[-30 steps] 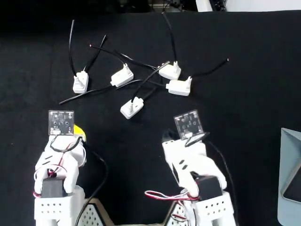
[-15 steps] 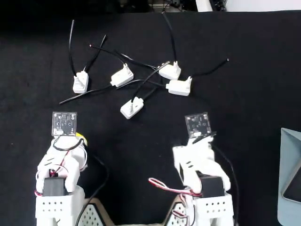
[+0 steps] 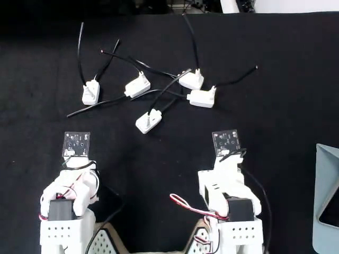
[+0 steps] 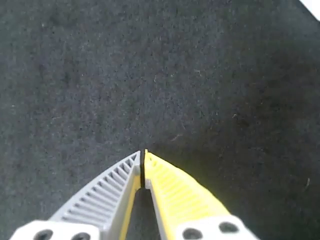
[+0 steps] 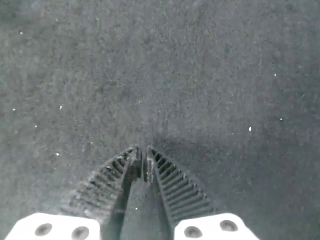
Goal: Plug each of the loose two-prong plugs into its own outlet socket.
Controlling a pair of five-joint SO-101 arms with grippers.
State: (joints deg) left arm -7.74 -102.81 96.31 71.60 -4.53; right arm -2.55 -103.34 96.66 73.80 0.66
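Several white two-prong plugs with black cords sit in outlet sockets on the black table at the far middle: one at the left (image 3: 90,93), one beside it (image 3: 137,85), one nearer to me (image 3: 148,121), and two at the right (image 3: 191,80) (image 3: 201,98). Their cords cross each other. My left arm (image 3: 69,185) is folded back at the near left, well short of the plugs. Its gripper (image 4: 143,153), one grey and one yellow finger, is shut over bare black cloth. My right arm (image 3: 228,180) is folded back at the near right, and its gripper (image 5: 142,150) is shut with nothing in it.
A grey-blue tray (image 3: 324,201) with a dark object in it sits at the right edge. Black cloth (image 3: 275,106) covers the table between the arms and the plugs and out to both sides.
Both arms have drawn back toward their bases, away from the plugs. The right arm also swung a little to the right. The plugs have not moved.
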